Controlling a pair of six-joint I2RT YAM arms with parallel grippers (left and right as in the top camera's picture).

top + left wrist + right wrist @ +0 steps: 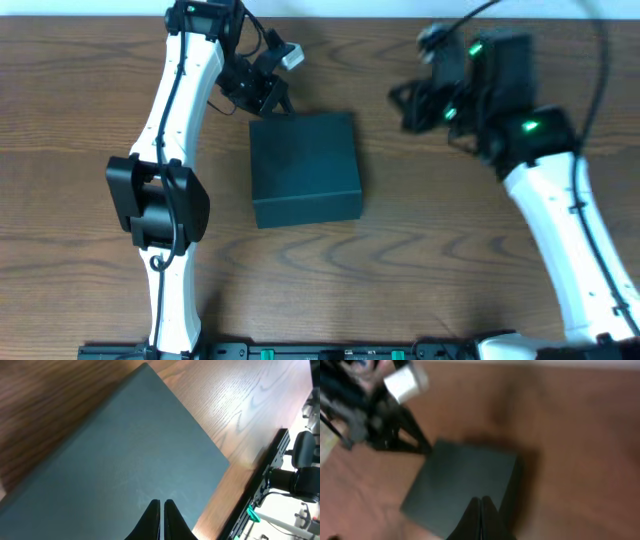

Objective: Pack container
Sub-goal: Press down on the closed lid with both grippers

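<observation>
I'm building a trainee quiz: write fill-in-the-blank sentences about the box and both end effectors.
The left end effector and right end effector are both ____, holding nothing.
The container is ____, its inside hidden.
It sits on a ____ table.
Missing words: shut; closed; wooden.

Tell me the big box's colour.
The square cardboard box is plain dark teal; best in left wrist view.

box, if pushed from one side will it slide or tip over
The box is wider than tall and sits flat, so it would probably slide rather than tip. Its surface looks matte, so likely not slippery. If it is card, the walls may flex under a pinch.
</observation>
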